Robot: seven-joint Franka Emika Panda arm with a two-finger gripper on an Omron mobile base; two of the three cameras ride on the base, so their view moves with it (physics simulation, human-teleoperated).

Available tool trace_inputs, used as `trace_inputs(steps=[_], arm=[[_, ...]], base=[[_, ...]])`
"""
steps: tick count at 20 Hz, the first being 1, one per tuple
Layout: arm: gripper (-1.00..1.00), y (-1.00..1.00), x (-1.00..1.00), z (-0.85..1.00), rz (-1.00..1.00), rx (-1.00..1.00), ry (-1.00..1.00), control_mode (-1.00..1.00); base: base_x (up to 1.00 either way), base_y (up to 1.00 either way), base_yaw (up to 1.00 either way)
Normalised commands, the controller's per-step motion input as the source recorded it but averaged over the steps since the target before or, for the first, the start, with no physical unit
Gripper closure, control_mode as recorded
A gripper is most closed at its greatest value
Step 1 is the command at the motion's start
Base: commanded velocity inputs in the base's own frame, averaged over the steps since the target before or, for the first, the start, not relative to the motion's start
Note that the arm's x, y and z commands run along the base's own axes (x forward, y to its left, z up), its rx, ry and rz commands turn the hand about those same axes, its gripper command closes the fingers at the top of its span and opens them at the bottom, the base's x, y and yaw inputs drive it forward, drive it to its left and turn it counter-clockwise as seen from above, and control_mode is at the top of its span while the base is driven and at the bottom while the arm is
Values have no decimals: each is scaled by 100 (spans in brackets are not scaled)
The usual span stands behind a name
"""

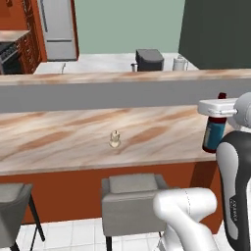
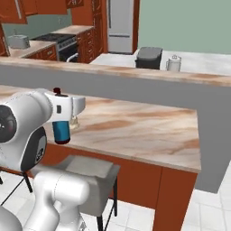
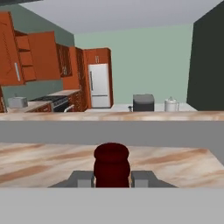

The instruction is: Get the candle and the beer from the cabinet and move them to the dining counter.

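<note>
My gripper (image 1: 218, 109) is shut on the neck of the beer (image 1: 214, 133), a dark brown bottle with a blue label and dark red cap (image 3: 111, 157). The bottle is held upright in front of the dining counter (image 1: 73, 132), short of its front edge. The candle (image 1: 114, 139), small and cream-white, stands on the counter's middle, straight ahead beyond the bottle. From the right base, the beer (image 2: 61, 130) hangs under the gripper (image 2: 63, 107). The cabinet (image 3: 17, 61) shows far upper left with doors open.
A grey raised ledge (image 1: 122, 93) runs along the counter's back. Two grey stools (image 1: 135, 196) (image 1: 12, 208) stand below its front edge. Beyond the ledge are a black appliance (image 1: 149, 60), a white kettle (image 1: 180, 62) and a fridge (image 1: 58, 27).
</note>
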Motion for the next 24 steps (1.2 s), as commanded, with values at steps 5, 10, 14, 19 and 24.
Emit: trace_inputs(steps=[5, 10, 14, 19, 24], arm=[[100, 0, 0, 0, 0, 0, 0, 100], [100, 0, 0, 0, 0, 0, 0, 100], [100, 0, 0, 0, 0, 0, 0, 100], [100, 0, 0, 0, 0, 0, 0, 100], [100, 0, 4, -1, 0, 0, 0, -100]], base=[[35, 62, -29], [40, 35, -18], [8, 3, -2], [0, 0, 0], [2, 0, 0]])
